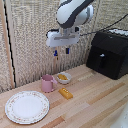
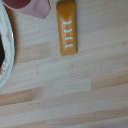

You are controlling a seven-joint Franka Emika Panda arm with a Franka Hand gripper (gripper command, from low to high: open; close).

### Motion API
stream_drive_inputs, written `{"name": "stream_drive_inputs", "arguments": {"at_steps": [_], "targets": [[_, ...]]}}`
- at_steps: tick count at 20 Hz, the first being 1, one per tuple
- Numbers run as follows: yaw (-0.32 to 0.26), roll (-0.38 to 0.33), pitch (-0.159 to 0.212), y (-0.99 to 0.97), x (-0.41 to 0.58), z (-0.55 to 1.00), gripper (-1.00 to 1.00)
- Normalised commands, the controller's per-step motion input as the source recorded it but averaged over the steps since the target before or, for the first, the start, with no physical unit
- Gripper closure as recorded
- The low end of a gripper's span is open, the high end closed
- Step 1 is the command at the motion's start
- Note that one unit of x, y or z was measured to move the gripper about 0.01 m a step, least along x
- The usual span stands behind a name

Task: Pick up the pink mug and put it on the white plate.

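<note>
The pink mug (image 1: 48,83) stands upright on the wooden table, its handle towards the exterior view's right. Part of it also shows at the edge of the wrist view (image 2: 32,6). The white platter (image 1: 27,106) lies flat in front of the mug, towards the exterior view's left. A curved piece of its patterned rim shows in the wrist view (image 2: 4,55). My gripper (image 1: 61,51) hangs high above the table, up and to the exterior view's right of the mug. Its dark fingers are apart and hold nothing. One fingertip shows at the left edge of the wrist view.
A small white bowl (image 1: 63,77) with orange contents sits just to the exterior view's right of the mug. An orange bar (image 1: 65,93) lies in front of the bowl and also shows in the wrist view (image 2: 67,27). A black appliance (image 1: 107,52) stands at the back right.
</note>
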Motion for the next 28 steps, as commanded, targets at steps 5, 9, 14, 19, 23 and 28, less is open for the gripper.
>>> {"name": "stream_drive_inputs", "arguments": {"at_steps": [5,9,14,19,23,28], "targets": [[0.0,0.0,0.011,0.02,0.429,-0.11,-1.0],[-0.001,0.0,0.042,0.08,0.489,-0.1,-1.0],[0.005,-0.005,0.078,0.17,0.126,-0.17,-1.0],[0.019,-0.011,0.095,0.19,0.016,-0.23,-1.0],[0.029,-0.025,0.051,0.16,0.14,-0.32,-1.0],[0.039,-0.027,0.003,0.11,0.229,-0.33,-1.0]]}}
